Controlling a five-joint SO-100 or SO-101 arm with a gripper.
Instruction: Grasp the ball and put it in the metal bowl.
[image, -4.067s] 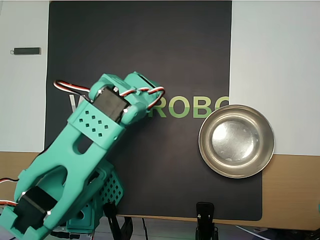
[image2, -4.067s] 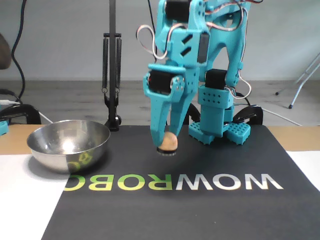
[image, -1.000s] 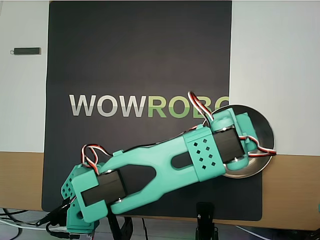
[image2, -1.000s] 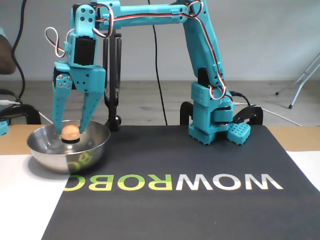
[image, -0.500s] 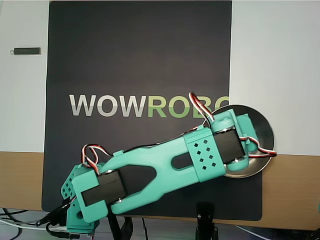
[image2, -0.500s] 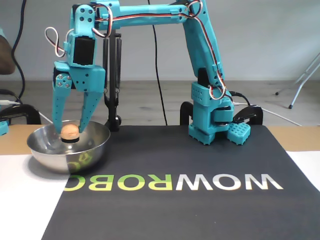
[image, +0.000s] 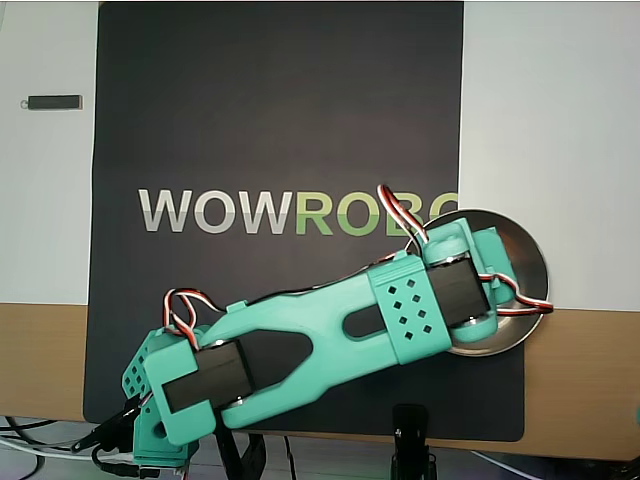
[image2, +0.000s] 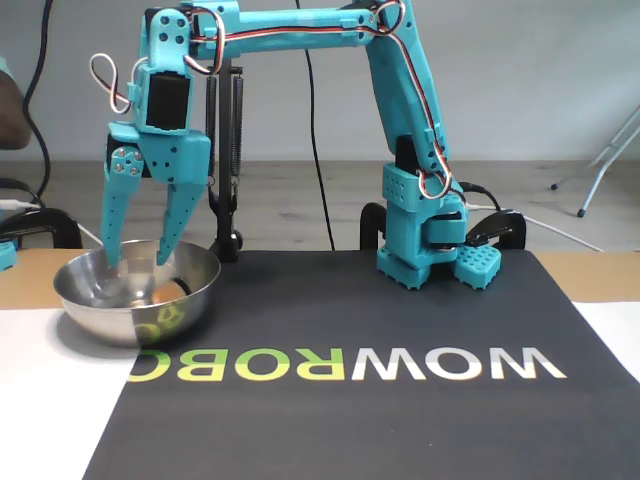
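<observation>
In the fixed view the gripper (image2: 138, 262) hangs over the bowl (image2: 137, 290), its two fingers spread wide and empty, tips dipping just below the rim. The ball (image2: 166, 293) lies inside the bowl, low against the right inner wall; only a small orange patch of it shows above the near rim, and it touches neither finger. The bowl sits at the mat's (image2: 400, 400) left edge in this view, partly on the mat and partly on the white sheet (image2: 50, 400) beside it. In the overhead view the arm (image: 330, 335) stretches from the mat's bottom left corner across to the bowl (image: 530, 260) at the mat's right edge, and its wrist covers most of the bowl, so the ball and fingers are hidden there.
</observation>
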